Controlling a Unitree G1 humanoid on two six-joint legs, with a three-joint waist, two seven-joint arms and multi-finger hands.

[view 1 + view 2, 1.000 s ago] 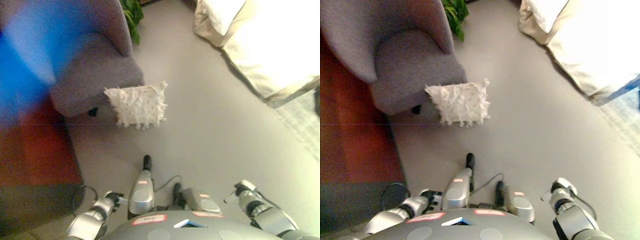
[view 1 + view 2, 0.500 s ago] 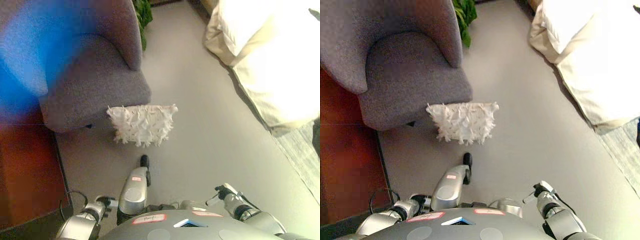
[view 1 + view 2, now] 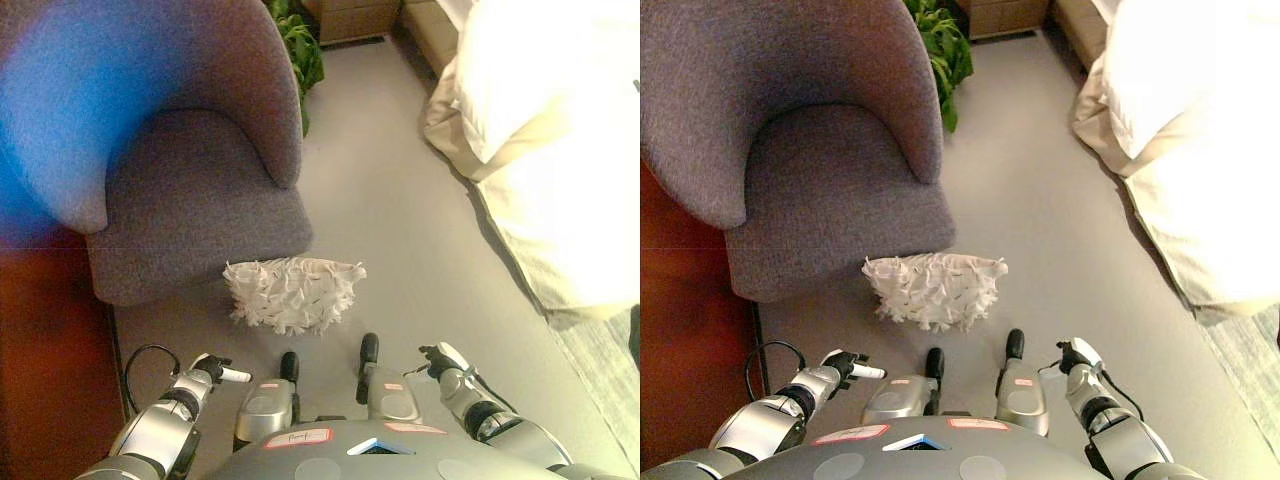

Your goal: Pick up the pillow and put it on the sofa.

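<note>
1. I see the shaggy white pillow [image 3: 934,290] on the grey floor [image 3: 1060,250], touching the front of the grey armchair [image 3: 830,200].
2. My left hand [image 3: 845,366] and right hand [image 3: 1078,358] hover low, near me, fingers loosely open, holding nothing.
3. A cream bed [image 3: 1200,150] lies far right.

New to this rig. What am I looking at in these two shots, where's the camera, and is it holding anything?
Both shots come from one stereo camera on a humanoid robot's head, looking down at the floor in front of it; they show the same scene from slightly different spots. The left robot hand shows at the lower left and the right robot hand at the lower right, both low and holding nothing. A white shaggy pillow lies on the grey floor, against the front of a grey armchair, which serves as the sofa in the task. Beyond it are a green plant and, at the right, a bed with pale bedding. A dark red rug lies at the left.
</note>
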